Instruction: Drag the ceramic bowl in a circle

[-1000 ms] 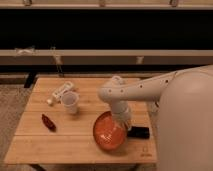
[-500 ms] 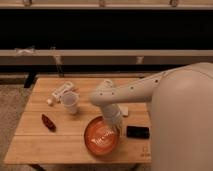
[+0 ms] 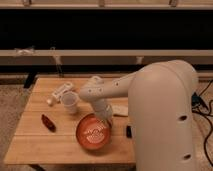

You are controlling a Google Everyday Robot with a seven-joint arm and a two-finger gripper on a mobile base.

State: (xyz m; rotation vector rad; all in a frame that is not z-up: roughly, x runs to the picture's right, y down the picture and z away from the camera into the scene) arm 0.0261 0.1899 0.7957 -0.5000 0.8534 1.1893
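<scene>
The ceramic bowl, wide, shallow and glossy orange-red, rests on the wooden table near its front edge, just right of the middle. My gripper reaches down from the white arm onto the bowl's far right rim and is shut there. The fingertips are partly hidden by the wrist and the bowl's wall.
A small white cup stands just up-left of the bowl. A white bottle-like item lies behind the cup. A dark red object lies at the left. A small black item and a pale flat item lie right of the bowl.
The bowl has slid left across the table together with my gripper, coming closer to the white cup. The arm's elbow has swung left too.
</scene>
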